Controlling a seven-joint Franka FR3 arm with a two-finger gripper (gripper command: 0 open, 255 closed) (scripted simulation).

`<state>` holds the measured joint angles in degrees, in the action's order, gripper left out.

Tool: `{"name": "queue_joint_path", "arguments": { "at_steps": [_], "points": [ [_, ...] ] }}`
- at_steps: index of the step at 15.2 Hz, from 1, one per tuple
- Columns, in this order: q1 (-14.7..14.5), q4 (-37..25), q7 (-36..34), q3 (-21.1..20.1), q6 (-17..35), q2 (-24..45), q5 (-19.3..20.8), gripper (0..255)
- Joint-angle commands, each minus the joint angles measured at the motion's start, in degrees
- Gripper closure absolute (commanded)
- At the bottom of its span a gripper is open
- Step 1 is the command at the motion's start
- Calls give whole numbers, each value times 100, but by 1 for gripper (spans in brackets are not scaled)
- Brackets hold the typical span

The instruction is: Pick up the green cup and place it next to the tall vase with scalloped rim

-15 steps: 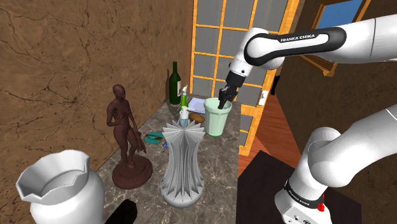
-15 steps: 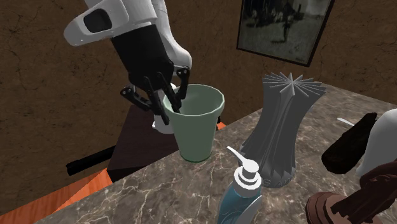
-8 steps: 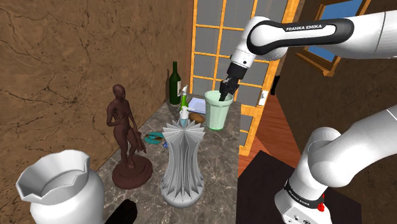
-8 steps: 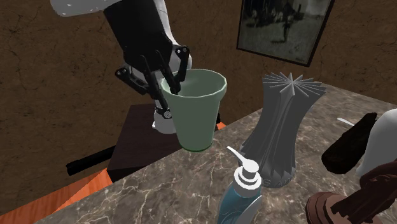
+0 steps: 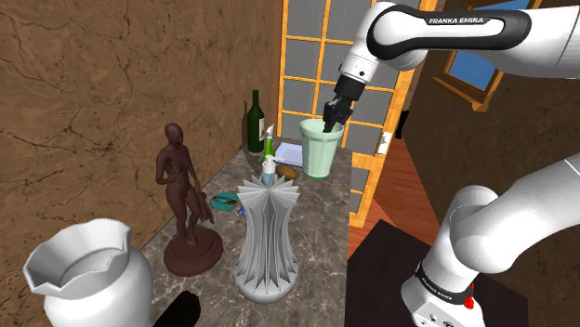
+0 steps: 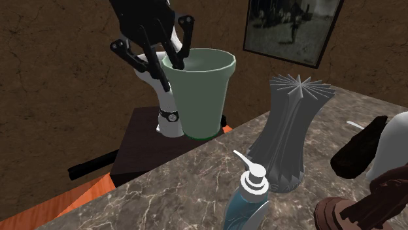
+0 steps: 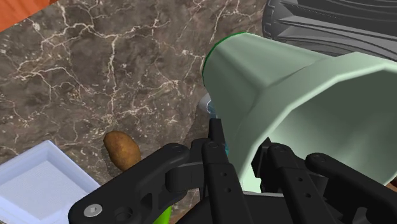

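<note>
Gripping the rim of the pale green cup (image 5: 320,149), the black end effector (image 5: 332,113) has one finger inside the cup and one outside, closed on its wall. The cup hangs upright, clear of the dark marble tabletop (image 5: 321,215), over its far end in the shoulder view and close to the edge beside the orange floor. In the wrist view the cup (image 7: 286,108) hides the inside finger's tip and part of the tall grey pleated vase (image 7: 331,25) beyond it.

In the second exterior view the cup (image 6: 203,91) hangs apart from that vase (image 6: 291,134), with bare marble (image 6: 163,196) between them. A soap dispenser (image 6: 252,196) is cut off by that view's lower edge.

Nearer the stand in the shoulder view, the pleated vase (image 5: 268,237) stands beside a brown figurine (image 5: 186,200). A white vase with a wavy rim (image 5: 88,274) is cut off at the corner. A dark green bottle (image 5: 255,121) stands at the far end. A small brown lump (image 7: 121,149), hard to identify, lies just beside a pale shallow tray (image 7: 38,181).
</note>
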<state>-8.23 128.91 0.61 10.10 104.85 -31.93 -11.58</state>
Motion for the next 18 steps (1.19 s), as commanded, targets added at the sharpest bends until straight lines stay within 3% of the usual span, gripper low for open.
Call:
{"name": "queue_joint_path", "arguments": {
  "at_steps": [1,18],
  "points": [
    [-1,-156,-17,11,-132,22,6,255],
    [-66,-1740,-288,30,-1354,354,-1,255]
  ]
}}
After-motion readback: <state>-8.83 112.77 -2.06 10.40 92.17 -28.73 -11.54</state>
